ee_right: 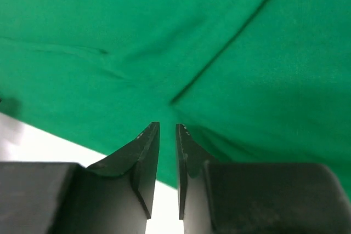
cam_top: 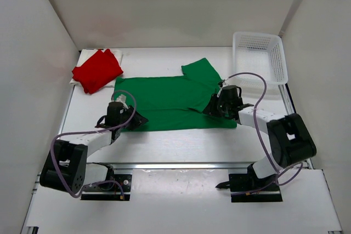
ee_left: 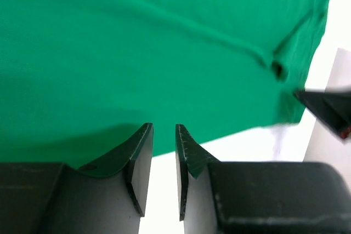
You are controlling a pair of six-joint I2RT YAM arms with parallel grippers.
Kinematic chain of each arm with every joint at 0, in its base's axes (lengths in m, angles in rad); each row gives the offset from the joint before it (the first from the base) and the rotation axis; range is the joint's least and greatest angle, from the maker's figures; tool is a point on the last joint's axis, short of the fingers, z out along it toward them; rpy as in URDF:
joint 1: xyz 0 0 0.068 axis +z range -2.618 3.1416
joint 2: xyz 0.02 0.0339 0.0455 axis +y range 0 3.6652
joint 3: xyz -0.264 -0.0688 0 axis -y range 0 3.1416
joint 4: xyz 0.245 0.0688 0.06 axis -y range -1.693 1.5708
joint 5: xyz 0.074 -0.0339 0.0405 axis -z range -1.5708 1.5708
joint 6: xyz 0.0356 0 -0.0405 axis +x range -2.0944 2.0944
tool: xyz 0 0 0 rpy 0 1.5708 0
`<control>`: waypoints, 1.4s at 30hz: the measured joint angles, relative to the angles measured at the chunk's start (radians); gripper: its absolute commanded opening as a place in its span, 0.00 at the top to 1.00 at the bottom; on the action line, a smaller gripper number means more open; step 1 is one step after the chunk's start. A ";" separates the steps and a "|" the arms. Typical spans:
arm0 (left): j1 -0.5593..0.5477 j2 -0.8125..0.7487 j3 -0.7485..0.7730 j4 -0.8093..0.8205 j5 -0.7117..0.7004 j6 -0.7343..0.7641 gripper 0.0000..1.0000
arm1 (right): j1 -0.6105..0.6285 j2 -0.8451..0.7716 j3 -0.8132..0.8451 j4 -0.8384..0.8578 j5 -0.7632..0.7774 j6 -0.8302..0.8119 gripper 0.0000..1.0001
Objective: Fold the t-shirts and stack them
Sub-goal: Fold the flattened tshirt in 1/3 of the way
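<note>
The bright green cloth t-shirt (cam_top: 164,102) lies crosswise, hem end at left claw (ee_left: 163,130) and shoulder end at right claw (ee_right: 167,127), both narrowly parted, empty.

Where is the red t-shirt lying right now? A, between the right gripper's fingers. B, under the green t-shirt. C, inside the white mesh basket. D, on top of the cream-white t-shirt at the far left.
D: the red t-shirt rests on the cream-white t-shirt at the far left, apart from the basket.

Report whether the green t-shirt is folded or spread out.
Partly folded: the green t-shirt lies on the table with its near side folded in over the body, one sleeve sticking out toward the far side.
</note>
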 measured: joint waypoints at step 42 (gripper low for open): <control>-0.352 0.257 0.138 0.156 -0.087 -0.013 0.69 | 0.037 0.097 0.129 -0.027 0.035 -0.001 0.65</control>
